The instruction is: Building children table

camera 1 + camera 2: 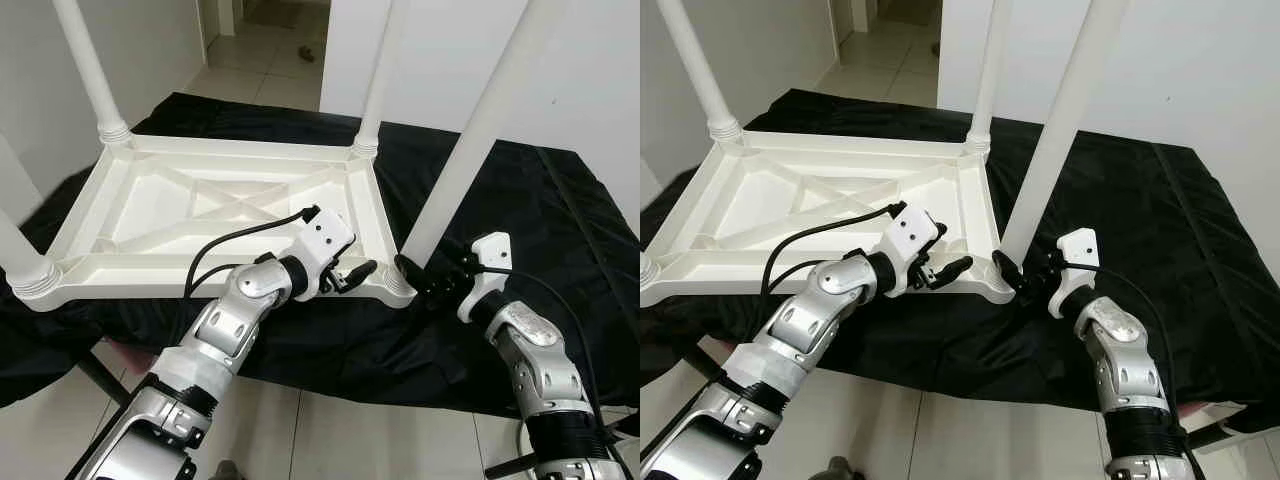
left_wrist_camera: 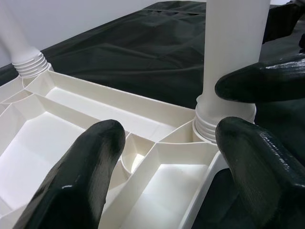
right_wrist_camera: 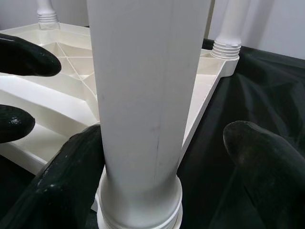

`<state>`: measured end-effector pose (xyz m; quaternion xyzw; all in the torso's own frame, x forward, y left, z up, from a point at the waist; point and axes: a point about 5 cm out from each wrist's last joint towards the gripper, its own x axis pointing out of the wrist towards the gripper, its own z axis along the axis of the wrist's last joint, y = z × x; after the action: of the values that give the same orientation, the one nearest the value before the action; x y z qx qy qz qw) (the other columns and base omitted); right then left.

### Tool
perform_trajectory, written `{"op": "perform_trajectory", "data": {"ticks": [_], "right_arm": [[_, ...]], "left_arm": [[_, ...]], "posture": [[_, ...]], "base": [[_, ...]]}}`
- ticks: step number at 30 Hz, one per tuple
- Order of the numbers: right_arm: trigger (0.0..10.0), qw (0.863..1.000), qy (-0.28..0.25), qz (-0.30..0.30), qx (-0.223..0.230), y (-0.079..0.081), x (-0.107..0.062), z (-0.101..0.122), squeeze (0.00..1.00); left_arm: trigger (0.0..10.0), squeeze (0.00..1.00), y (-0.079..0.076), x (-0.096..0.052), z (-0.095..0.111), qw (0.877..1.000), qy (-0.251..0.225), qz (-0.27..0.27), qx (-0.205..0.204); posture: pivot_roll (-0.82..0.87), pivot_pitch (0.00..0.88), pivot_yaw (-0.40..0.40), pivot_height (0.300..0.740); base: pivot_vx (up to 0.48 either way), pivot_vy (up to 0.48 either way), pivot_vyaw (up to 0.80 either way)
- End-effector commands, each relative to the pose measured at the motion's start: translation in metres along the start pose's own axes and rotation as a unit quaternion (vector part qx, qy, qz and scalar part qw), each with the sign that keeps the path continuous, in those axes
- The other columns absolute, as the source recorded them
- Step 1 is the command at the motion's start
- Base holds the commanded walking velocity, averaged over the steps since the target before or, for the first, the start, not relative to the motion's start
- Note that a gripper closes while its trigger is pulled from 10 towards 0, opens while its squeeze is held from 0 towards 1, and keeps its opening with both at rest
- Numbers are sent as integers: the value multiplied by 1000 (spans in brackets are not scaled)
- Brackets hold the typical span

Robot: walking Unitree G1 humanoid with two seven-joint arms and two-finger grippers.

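Nearest: two silver arms reaching over the near edge of a black cloth [image 1: 560, 210] spread on a table above a tiled floor [image 1: 350, 430].

Right gripper [image 1: 420, 278] sits low at the base of the near-right table leg [image 1: 470, 140]. In the right wrist view the fingers [image 3: 264, 162] are spread, one on each side of the leg; one looks to be against it, the other stands clear. Contact is hard to confirm.

Left gripper [image 1: 362, 272] hovers at the near rail of the upturned white plastic tabletop [image 1: 230, 205], just beside that same corner. Its fingers [image 2: 81, 176] are apart, holding nothing, and straddle the ribbed underside.

The tabletop lies underside up on the cloth, cross-braces showing. The near-right leg stands in its threaded corner socket [image 2: 209, 125]; whether it is fully seated cannot be told.

Near-left leg [image 1: 22, 255] is cut off by the frame edge. The far-left leg [image 1: 92, 70] and far-right leg [image 1: 380, 75] run out of the top of the frame.

Farthest: white walls and a doorway [image 1: 265, 50] with a small dark object [image 1: 306, 52] on the floor, too small to identify.
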<state>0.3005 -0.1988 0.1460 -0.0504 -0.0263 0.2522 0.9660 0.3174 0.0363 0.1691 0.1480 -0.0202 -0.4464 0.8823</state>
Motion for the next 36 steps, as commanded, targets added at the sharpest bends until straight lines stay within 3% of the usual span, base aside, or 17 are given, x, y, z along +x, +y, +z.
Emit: {"op": "perform_trajectory", "data": {"ticks": [1, 23, 30, 36], "right_arm": [[10000, 1000, 5, -9, -6, -5, -2, 3, 0], [10000, 1000, -4, -10, -9, -4, 4, 6, 0], [10000, 999, -32, -24, 0, 6, 19, 4, 0], [10000, 999, -43, -17, 2, 4, 26, 8, 0]], "left_arm": [[10000, 0, 2, 0, 0, 1000, 0, -6, 5], [10000, 0, 11, -3, -3, 1000, 3, 11, 11], [10000, 0, 2, -4, -7, 1000, 19, -14, 4], [10000, 0, 1, -6, -13, 1000, 27, -15, 6]], "posture": [[-71, 0, -45, 740], [-45, 0, -71, 740], [-3, 0, -21, 740], [-2, 0, -25, 740]], "base": [[0, 0, 0], [0, 0, 0], [0, 0, 0], [0, 0, 0]]}}
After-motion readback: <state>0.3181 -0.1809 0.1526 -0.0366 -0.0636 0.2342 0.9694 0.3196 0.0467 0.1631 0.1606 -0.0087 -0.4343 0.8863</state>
